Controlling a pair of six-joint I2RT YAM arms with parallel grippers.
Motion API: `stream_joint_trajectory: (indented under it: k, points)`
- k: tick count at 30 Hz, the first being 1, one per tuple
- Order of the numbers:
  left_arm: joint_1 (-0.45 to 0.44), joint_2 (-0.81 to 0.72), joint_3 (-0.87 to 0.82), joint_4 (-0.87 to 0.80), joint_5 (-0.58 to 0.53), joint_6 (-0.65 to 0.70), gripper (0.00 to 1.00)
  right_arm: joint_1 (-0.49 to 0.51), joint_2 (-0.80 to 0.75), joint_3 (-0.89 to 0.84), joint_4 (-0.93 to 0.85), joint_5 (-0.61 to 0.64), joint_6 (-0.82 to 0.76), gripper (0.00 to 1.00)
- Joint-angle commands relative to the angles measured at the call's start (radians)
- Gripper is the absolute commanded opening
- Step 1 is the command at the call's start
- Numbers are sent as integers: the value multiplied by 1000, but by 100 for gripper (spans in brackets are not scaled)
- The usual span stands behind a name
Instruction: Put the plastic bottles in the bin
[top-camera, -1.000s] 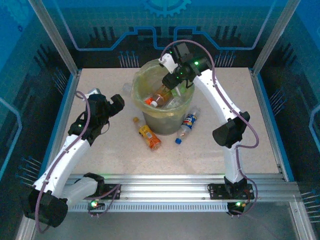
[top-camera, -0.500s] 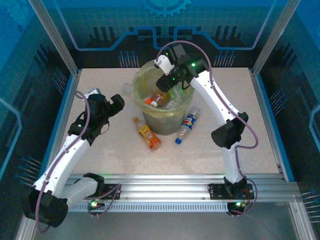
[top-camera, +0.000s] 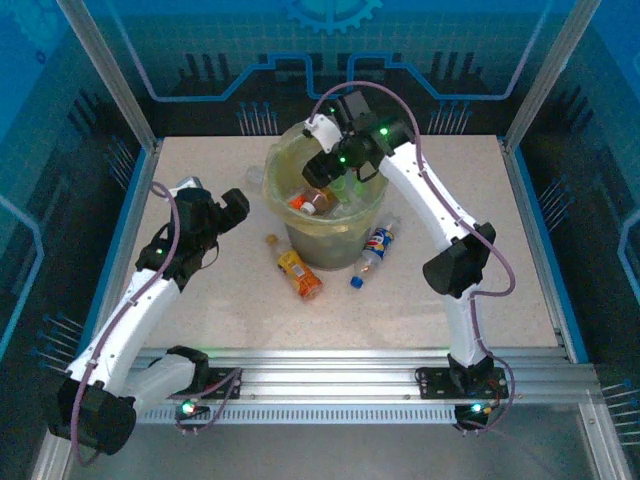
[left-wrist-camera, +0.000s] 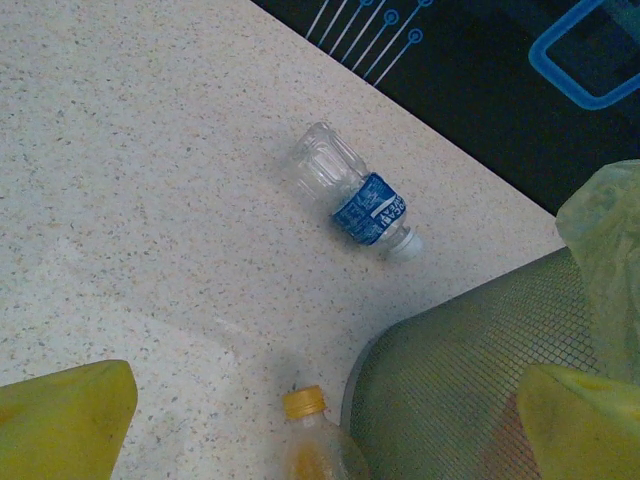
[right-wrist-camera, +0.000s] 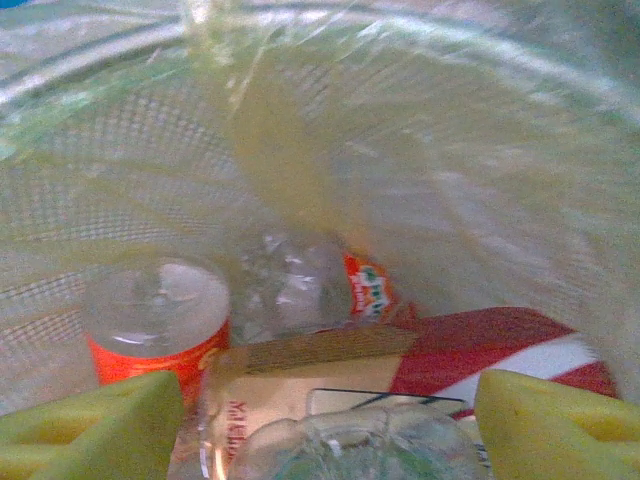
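Two spread, empty grippers: right gripper (right-wrist-camera: 325, 415) hangs over the bin (top-camera: 325, 248), binned bottles (right-wrist-camera: 300, 370) lying crosswise beneath; left gripper (left-wrist-camera: 325, 420) faces a blue-label bottle (left-wrist-camera: 350, 195) near the table's (top-camera: 480, 290) far edge, cap toward the bin.

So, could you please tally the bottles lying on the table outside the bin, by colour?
Orange bottle with yellow cap: 1
Clear bottle with blue-red label: 1
Clear bottle with blue label: 1
Total: 3
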Motion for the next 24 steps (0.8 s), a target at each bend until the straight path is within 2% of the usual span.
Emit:
stream_joint_trajectory:
  k: [1, 15, 17, 21, 24]
  points:
    - [11, -6, 1, 4, 21, -17, 99, 21, -51, -28, 8, -119, 43, 79]
    - [12, 16, 3, 10, 35, -19, 99, 33, -90, -19, 23, -261, 167, 81]
    - [13, 18, 4, 11, 34, -19, 99, 35, -99, -24, 23, -270, 188, 79]
    - [13, 23, 4, 11, 34, -18, 99, 34, -116, -43, 19, -255, 246, 66]
    - [13, 28, 4, 12, 35, -15, 99, 38, -139, -63, 19, -224, 281, 64]
